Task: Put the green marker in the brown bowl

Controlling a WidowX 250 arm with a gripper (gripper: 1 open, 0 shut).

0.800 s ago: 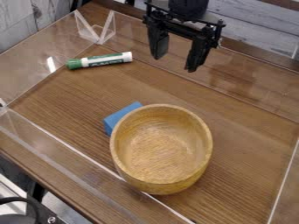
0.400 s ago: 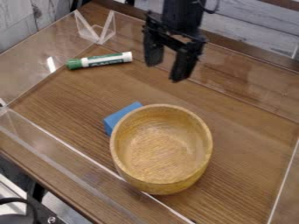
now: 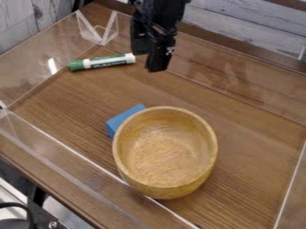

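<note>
camera view: we see the fingers (image 3: 149, 52) as two dark, slim, straight prongs hanging down, seen almost edge on so they overlap; they stand apart and hold nothing, their tips above the surface (image 3: 239, 107) and not touching it. above them the black boxy wrist and arm rise straight out of the top of the frame, the whole tool pointing downward.

just to the left of the fingers lies the green marker (image 3: 100, 63), a short thick cylinder with a white barrel carrying green print and a green cap at its left end. it lies flat, nearly crosswise, near the fingers but apart from them.

the surface is brown wood-grain laminate with a glossy sheen. clear acrylic walls (image 3: 72, 156) fence it in along the near left edge and the right side, and a clear angled piece (image 3: 96, 27) stands at the far left behind the marker. open room stretches to the right of the fingers and between the marker and the bowl.

the brown bowl (image 3: 165, 149) sits in the near middle, well apart from the marker: round, light wood, thick rim, visible grain, empty inside. a small blue block (image 3: 123, 119) lies touching or just beside its far left rim, partly hidden by it.
</note>
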